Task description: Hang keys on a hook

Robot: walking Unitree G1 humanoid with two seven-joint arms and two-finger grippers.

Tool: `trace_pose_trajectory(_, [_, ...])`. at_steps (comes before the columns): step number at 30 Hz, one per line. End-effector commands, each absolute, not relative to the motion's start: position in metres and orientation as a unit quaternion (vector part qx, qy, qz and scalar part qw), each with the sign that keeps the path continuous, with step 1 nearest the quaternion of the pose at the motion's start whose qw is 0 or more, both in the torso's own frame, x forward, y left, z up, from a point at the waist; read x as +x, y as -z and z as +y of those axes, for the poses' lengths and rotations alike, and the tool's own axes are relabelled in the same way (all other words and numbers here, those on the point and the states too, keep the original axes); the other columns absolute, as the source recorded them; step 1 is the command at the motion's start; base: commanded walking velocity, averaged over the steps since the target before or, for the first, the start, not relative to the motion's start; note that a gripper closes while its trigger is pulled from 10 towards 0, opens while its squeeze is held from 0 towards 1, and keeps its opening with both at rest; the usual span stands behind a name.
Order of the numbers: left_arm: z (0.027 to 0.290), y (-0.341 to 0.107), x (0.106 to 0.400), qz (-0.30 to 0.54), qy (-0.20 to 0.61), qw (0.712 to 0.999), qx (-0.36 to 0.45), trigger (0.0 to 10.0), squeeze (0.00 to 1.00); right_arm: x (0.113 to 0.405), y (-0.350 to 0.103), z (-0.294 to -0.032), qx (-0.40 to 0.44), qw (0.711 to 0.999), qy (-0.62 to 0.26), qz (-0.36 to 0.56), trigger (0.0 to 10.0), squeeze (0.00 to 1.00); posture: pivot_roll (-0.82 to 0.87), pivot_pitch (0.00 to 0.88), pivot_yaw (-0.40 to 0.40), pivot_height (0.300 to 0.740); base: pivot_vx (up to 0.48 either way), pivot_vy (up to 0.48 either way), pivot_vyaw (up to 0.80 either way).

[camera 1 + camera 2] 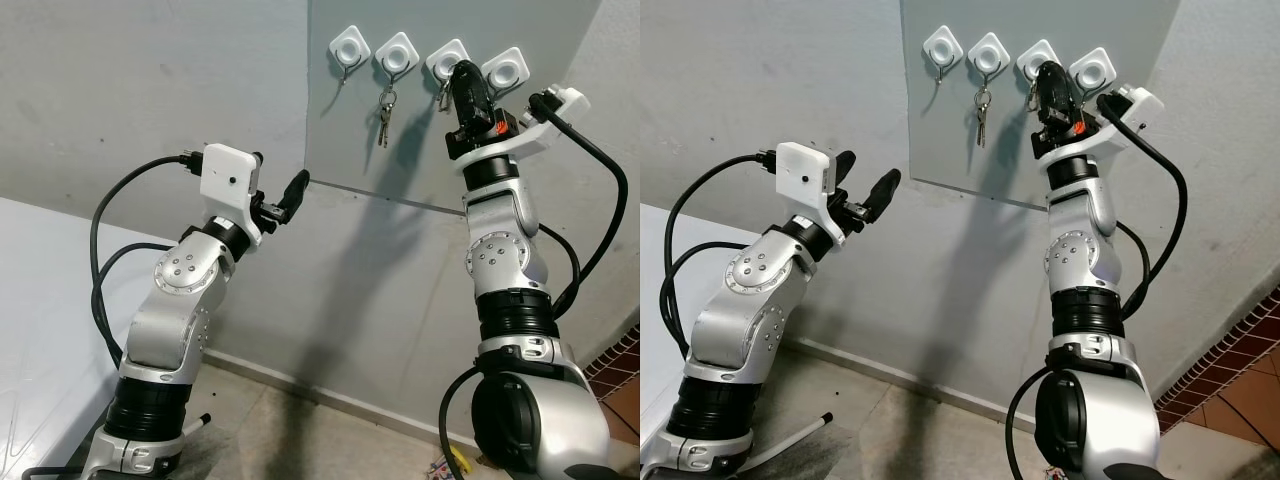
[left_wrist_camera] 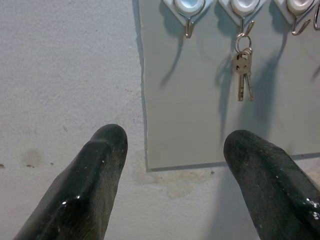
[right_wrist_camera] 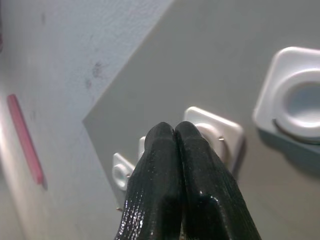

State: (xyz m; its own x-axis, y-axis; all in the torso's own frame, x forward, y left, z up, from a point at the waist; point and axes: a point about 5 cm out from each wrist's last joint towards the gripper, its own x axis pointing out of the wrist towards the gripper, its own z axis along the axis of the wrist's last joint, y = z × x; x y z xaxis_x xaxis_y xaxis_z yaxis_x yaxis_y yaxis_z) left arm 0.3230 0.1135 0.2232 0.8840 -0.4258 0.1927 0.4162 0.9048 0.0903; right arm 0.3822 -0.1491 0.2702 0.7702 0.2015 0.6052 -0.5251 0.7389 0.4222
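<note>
Four white diamond-shaped hooks sit in a row on a grey wall panel (image 1: 400, 160). A small bunch of keys (image 1: 385, 110) hangs from the second hook (image 1: 397, 55); the left wrist view has the keys (image 2: 243, 75) ahead. My right gripper (image 1: 465, 72) is raised against the third hook (image 1: 447, 60), its fingers pressed together (image 3: 174, 130). Whether anything is pinched between them is hidden. My left gripper (image 1: 278, 185) is open, held below and left of the panel's corner, with nothing between its fingers (image 2: 175, 165).
The first hook (image 1: 350, 47) and fourth hook (image 1: 505, 68) are bare. A white surface (image 1: 40, 300) lies at my left, a skirting board (image 1: 330, 395) runs along the wall's foot, and red tiles (image 1: 620, 365) are at the lower right. Black cables loop beside both arms.
</note>
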Motion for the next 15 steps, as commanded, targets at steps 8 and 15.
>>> trace_pose_trajectory(8, [0.1142,-0.2280,0.3201,-0.112,0.216,0.970,0.023,10.0,0.00,0.3805,-0.2812,-0.1427,0.298,0.886,-0.221,-0.277,10.0,0.00,-0.07,0.000,-0.018,0.728,0.000,0.000,0.00])
trace_pose_trajectory(15, [0.1148,-0.2284,0.3205,-0.112,0.214,0.970,0.021,10.0,0.00,0.3860,-0.2835,-0.1437,0.297,0.894,-0.199,-0.270,10.0,0.00,-0.06,0.000,-0.021,0.728,0.000,0.000,0.00])
